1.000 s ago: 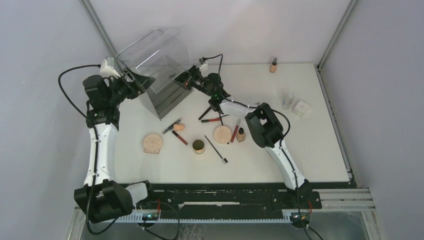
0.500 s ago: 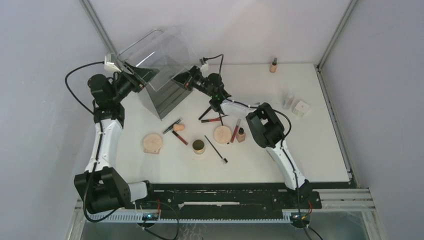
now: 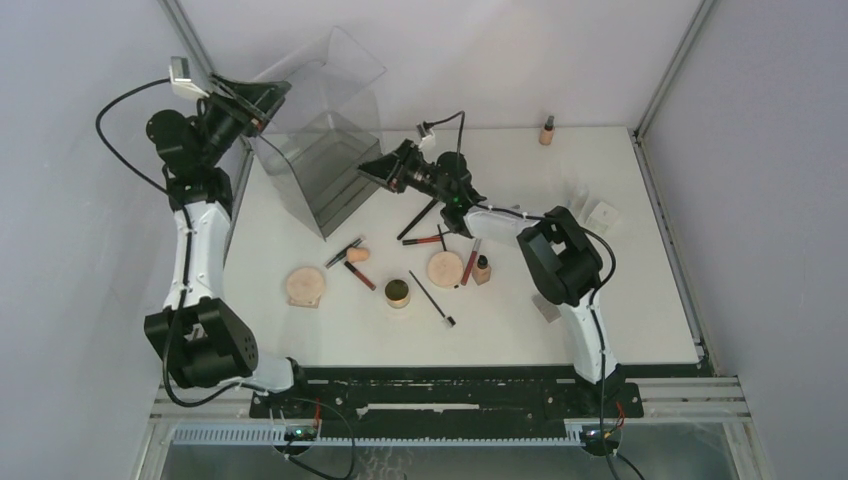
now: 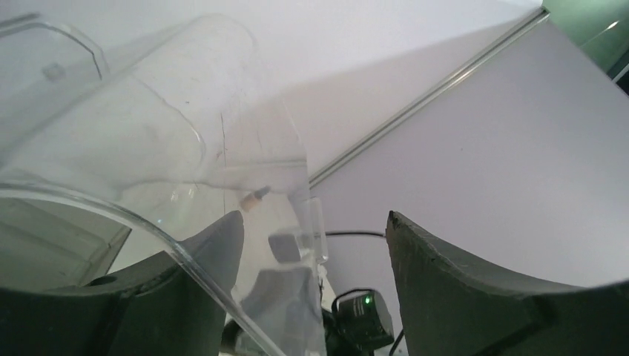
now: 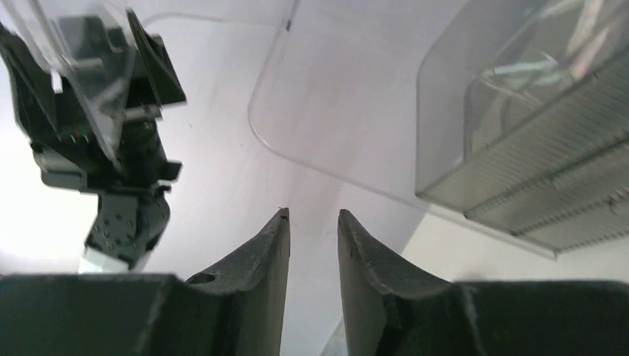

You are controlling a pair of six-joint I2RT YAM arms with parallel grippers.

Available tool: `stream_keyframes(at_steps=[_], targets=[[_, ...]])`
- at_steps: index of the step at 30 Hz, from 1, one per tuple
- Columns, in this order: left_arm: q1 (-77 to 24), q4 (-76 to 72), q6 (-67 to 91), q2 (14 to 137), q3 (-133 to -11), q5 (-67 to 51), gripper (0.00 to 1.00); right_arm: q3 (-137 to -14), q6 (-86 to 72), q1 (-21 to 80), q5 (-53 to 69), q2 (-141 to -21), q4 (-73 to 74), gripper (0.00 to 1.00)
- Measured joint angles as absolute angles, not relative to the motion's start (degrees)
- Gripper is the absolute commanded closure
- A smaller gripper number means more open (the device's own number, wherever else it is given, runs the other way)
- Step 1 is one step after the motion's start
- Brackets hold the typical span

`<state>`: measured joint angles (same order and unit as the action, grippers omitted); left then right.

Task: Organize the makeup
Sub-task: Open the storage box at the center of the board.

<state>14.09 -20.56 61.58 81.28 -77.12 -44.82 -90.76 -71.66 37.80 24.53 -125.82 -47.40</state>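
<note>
Little of the job looked done: the makeup lay loose across the middle of the counter. Nearest were a compact, a jar and a brush. Just behind lay a second compact, a bottle, lip tubes and a sponge. A white box sat toward the right edge. Farther back, the right tool hung by the clear box, jaws a narrow slit apart and empty. At the far left corner the left tool had its jaws wide at the raised lid; no grip showed. Another bottle stood at the far edge. Nothing appeared stored yet.
</note>
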Motion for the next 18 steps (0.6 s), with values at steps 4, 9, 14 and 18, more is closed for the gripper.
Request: stream_keyframes(at_steps=[4,9,14,18], targets=[[16.53,-22.35,64.14,83.68,-80.66,-44.8,0.24,-83.94,-69.71,37.47,26.41,-122.32,-47.29,0.62],[18.7,-23.68,66.22,87.29,-85.34,-44.71,0.23,-76.69,-67.35,37.47,28.95,-119.22,-46.22,0.62],[20.75,-27.24,69.25,91.2,-88.82,-44.34,0.24,-72.31,-64.86,37.47,30.94,-117.05,-43.33,0.62],[22.59,-31.88,73.58,95.15,-91.61,-43.57,0.24,-69.67,-62.24,37.47,32.1,-114.78,-40.29,0.61]])
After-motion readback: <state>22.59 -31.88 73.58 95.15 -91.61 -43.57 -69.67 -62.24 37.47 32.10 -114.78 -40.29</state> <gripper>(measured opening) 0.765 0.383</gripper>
